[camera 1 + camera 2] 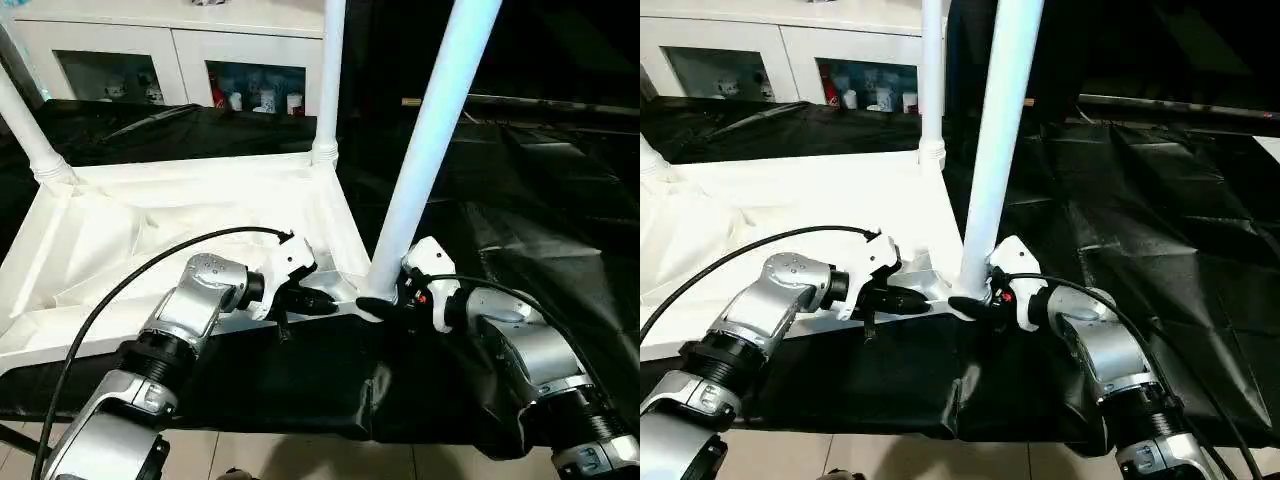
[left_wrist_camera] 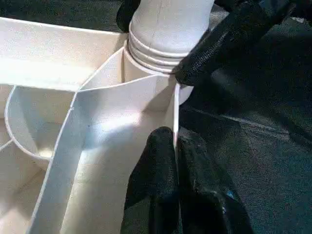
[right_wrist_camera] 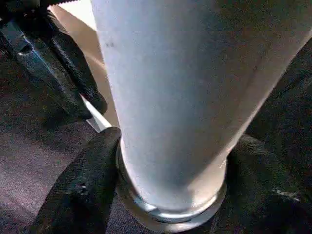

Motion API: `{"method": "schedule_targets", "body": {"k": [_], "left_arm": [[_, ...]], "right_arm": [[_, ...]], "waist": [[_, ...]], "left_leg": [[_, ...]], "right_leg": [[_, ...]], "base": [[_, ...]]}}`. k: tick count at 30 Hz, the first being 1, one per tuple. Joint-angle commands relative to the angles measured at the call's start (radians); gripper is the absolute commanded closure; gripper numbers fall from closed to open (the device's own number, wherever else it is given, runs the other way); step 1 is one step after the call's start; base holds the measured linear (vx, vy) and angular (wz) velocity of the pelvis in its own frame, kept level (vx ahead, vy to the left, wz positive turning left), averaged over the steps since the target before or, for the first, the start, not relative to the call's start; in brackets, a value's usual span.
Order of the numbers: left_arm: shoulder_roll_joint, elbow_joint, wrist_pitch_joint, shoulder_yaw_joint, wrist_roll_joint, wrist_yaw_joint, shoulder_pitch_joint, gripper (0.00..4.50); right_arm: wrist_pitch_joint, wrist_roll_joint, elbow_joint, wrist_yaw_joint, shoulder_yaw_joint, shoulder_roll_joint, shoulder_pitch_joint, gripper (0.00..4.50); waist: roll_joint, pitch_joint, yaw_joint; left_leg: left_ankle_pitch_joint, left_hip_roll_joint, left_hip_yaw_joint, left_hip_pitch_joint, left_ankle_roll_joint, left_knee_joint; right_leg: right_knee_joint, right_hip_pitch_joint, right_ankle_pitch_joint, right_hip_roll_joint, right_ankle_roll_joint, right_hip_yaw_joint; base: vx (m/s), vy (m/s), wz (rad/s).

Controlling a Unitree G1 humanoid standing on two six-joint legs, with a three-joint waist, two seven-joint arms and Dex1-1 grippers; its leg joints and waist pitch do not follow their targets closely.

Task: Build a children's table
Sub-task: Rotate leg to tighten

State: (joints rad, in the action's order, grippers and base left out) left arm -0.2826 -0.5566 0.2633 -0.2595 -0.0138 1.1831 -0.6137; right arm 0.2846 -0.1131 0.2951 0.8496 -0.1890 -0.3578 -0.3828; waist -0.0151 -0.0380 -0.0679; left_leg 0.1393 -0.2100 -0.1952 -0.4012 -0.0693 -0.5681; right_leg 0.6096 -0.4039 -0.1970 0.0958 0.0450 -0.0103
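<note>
- Table top [image 1: 150, 230]: white plastic, smooth, faint sheen.
- Near leg [image 1: 425, 150]: smooth white plastic tube, ribbed rings at its base.
- Cloth [image 1: 1120, 200], at 3 o'clock of the top: black, creased, slightly glossy.
- Forearms [image 1: 195, 300]: brushed silver metal.
- Fingertips [image 2: 156, 185]: black, matt, grainy.

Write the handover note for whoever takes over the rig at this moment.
Left tool: shut on the tabletop rim, steadying it.
Right tool: shut on the near leg at its base, which sits at the near corner socket.
Tabletop lies upside down on the black cloth.
Done: two far legs standing in sockets.
Left: confirm the near leg is seated; the fourth leg is not in view.
</note>
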Motion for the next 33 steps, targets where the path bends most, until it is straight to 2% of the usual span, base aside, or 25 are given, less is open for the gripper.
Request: {"method": "schedule_targets", "body": {"k": [1,5,7,9,12,13,14,16,17,19,20,25,26,29,30,33], "left_arm": [[0.018,0.031,0.001,0.013,0.062,0.024,0.015,4.5],[0.024,0.031,0.002,0.014,0.059,0.012,0.017,4.5],[0.033,0.021,-0.008,0.012,0.048,-0.012,0.015,4.5],[0.077,-0.041,-0.038,0.016,0.006,-0.134,-0.006,4.5],[0.089,-0.057,-0.043,0.017,-0.004,-0.167,-0.013,4.5],[0.131,-0.094,-0.045,0.019,-0.025,-0.25,-0.031,4.5],[0.154,-0.112,-0.045,0.02,-0.035,-0.295,-0.041,4.5],[0.197,-0.139,-0.037,0.02,-0.049,-0.368,-0.058,4.5],[0.235,-0.164,-0.032,0.018,-0.064,-0.441,-0.074,4.5],[0.256,-0.176,-0.033,0.013,-0.071,-0.465,-0.081,4.5],[0.27,-0.184,-0.036,0.01,-0.076,-0.481,-0.085,4.5],[0.287,-0.191,-0.053,0.005,-0.076,-0.472,-0.092,4.5],[0.284,-0.195,-0.057,0.006,-0.076,-0.47,-0.093,4.5],[0.276,-0.208,-0.067,0.013,-0.08,-0.471,-0.096,4.5],[0.263,-0.216,-0.078,0.019,-0.078,-0.463,-0.099,4.5],[0.246,-0.212,-0.085,0.02,-0.071,-0.432,-0.095,4.5]], "right_arm": [[0.016,0.006,0.004,-0.003,-0.007,0.0,-0.002,1.6],[0.012,0.0,0.008,-0.03,0.005,0.018,0.014,1.75],[0.017,-0.01,0.021,-0.082,0.031,0.049,0.021,1.76],[0.021,0.025,0.091,-0.247,0.064,0.113,0.014,1.78],[0.025,0.031,0.109,-0.294,0.075,0.132,0.011,1.78],[0.037,0.035,0.157,-0.435,0.12,0.194,-0.005,1.78],[0.042,0.037,0.181,-0.502,0.141,0.222,-0.014,1.78],[0.037,0.041,0.227,-0.605,0.168,0.265,-0.04,1.78],[0.03,0.031,0.266,-0.678,0.201,0.304,-0.07,1.78],[0.023,0.03,0.293,-0.719,0.215,0.325,-0.09,1.78],[0.008,0.037,0.314,-0.74,0.214,0.334,-0.106,1.78],[-0.041,0.042,0.338,-0.73,0.199,0.351,-0.141,1.78],[-0.048,0.04,0.334,-0.718,0.2,0.35,-0.14,1.43],[-0.069,0.033,0.33,-0.69,0.206,0.348,-0.143,1.43],[-0.095,0.027,0.324,-0.643,0.201,0.328,-0.144,1.03],[-0.093,0.013,0.308,-0.583,0.195,0.299,-0.143,0.95]], "waist": [[-0.015,0.058,-0.001],[-0.016,0.059,0.001],[-0.015,0.058,0.002],[-0.014,0.056,0.007],[-0.013,0.054,0.01],[-0.016,0.054,0.01],[-0.014,0.053,0.013],[-0.014,0.053,0.017],[-0.015,0.054,0.018],[-0.015,0.054,0.016],[-0.012,0.055,0.016],[-0.015,0.057,0.013],[-0.017,0.057,0.013],[-0.016,0.056,0.012],[-0.017,0.056,0.011],[-0.018,0.058,0.009]], "left_leg": [[0.237,-0.011,0.0,0.027,0.049,0.054],[0.228,-0.01,0.0,0.025,0.051,0.054],[0.234,-0.01,0.0,0.026,0.049,0.055],[0.261,-0.009,0.001,0.027,0.028,0.058],[0.302,-0.009,0.003,0.029,0.003,0.062],[0.317,-0.009,0.003,0.031,-0.003,0.062],[0.336,-0.007,0.006,0.031,-0.016,0.065],[0.351,-0.007,0.006,0.032,-0.027,0.066],[0.366,-0.006,0.006,0.035,-0.034,0.065],[0.38,-0.005,0.007,0.037,-0.032,0.065],[0.371,-0.005,0.008,0.034,-0.029,0.066],[0.337,-0.004,0.006,0.028,-0.011,0.064],[0.331,-0.004,0.005,0.027,-0.005,0.064],[0.334,-0.004,0.005,0.028,0.0,0.064],[0.341,-0.005,0.005,0.028,-0.001,0.065],[0.313,-0.005,0.005,0.025,0.013,0.062]], "right_leg": [[-0.07,0.036,-0.119,0.021,-0.225,0.011],[-0.069,0.037,-0.111,0.02,-0.226,0.01],[-0.07,0.035,-0.122,0.021,-0.225,0.011],[-0.075,0.032,-0.166,0.02,-0.217,0.01],[-0.081,0.029,-0.235,0.02,-0.195,0.01],[-0.084,0.027,-0.261,0.022,-0.183,0.012],[-0.087,0.025,-0.305,0.023,-0.167,0.011],[-0.091,0.019,-0.323,0.022,-0.159,0.013],[-0.092,0.018,-0.333,0.021,-0.154,0.013],[-0.095,0.017,-0.343,0.021,-0.142,0.013],[-0.094,0.019,-0.324,0.02,-0.138,0.013],[-0.089,0.025,-0.245,0.019,-0.143,0.012],[-0.088,0.026,-0.236,0.019,-0.145,0.011],[-0.09,0.025,-0.246,0.02,-0.147,0.011],[-0.091,0.026,-0.257,0.02,-0.145,0.011],[-0.087,0.03,-0.217,0.02,-0.152,0.011]], "base": [[0.0,0.0,0.0],[0.0,0.0,0.0],[0.0,0.0,0.0],[0.0,0.0,0.0],[0.0,0.0,0.0],[0.0,0.0,0.0],[0.0,0.0,0.0],[0.0,0.0,0.0],[0.0,0.0,0.0],[0.0,0.0,0.0],[0.0,0.0,0.0],[0.0,0.0,0.0],[0.0,0.0,0.0],[0.0,0.0,0.0],[0.0,0.0,0.0],[0.0,0.0,0.0]]}}
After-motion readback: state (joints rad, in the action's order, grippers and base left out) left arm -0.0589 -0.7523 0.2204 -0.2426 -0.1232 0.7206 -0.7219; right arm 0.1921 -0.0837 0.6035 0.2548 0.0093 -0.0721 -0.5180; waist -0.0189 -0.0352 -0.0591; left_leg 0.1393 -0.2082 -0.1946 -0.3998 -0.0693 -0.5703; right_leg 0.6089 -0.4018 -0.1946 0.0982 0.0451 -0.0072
